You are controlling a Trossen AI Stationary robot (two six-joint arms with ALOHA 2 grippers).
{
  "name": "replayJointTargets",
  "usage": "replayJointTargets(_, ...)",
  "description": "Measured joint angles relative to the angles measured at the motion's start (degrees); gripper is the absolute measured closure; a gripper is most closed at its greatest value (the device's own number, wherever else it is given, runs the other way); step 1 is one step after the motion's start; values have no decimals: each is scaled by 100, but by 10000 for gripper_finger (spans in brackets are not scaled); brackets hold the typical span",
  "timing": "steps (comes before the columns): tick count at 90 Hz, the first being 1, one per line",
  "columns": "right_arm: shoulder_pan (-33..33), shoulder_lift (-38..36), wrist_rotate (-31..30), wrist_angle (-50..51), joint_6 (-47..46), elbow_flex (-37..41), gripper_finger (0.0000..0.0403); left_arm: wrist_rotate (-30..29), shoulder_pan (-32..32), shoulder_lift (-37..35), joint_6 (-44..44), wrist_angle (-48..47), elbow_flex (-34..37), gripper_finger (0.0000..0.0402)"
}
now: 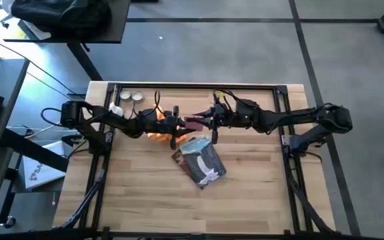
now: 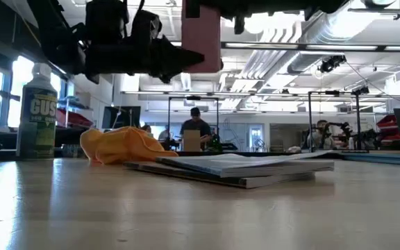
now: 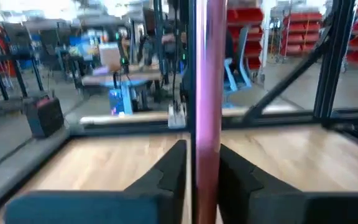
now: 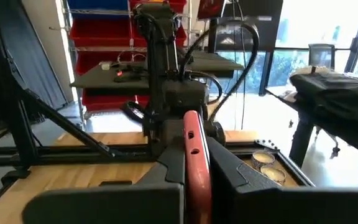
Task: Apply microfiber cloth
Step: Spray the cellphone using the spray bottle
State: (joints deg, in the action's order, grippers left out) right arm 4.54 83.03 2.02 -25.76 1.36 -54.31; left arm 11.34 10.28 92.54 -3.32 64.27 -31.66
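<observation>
A: From above, what do you see?
B: Both arms meet over the pale wooden surface (image 1: 139, 193). The left gripper (image 1: 177, 124) and right gripper (image 1: 205, 122) both pinch a thin pink flat phone (image 1: 193, 123).
A: And the cloth?
B: The soft orange-yellow microfiber cloth (image 1: 157, 133) lies under them, beside a blue-grey printed packet (image 1: 200, 162).
A: From low down?
B: The cloth (image 2: 120, 146) rests crumpled, touching the packet (image 2: 242, 167). A green-labelled spray bottle (image 2: 36, 114) stands nearby.
A: The wrist views?
B: Each shows jaws squeezing the phone's (image 3: 206, 112) edge (image 4: 195, 162).
</observation>
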Motion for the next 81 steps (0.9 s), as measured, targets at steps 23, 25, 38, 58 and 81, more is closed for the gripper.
replayJointTargets(23, -3, -8, -255, -3, 364, 2, 401, -46, -28, -263, -356, -694, 0, 283)
replayJointTargets(25, -4, -20, -263, 22, 384, 2, 401, -73, -28, -362, -395, -897, 0, 281)
replayJointTargets(38, -2, -137, -417, 375, 597, -2, 402, -782, -89, -1200, -633, -2312, 0, 278)
replayJointTargets(58, -15, -173, -841, 1116, 775, -1, 402, -2918, -497, -2389, -455, -3930, 1, 278)
replayJointTargets(81, -280, -171, -1302, 1396, 770, 237, 403, -5880, -1278, -3386, -229, -4843, 4, 281)
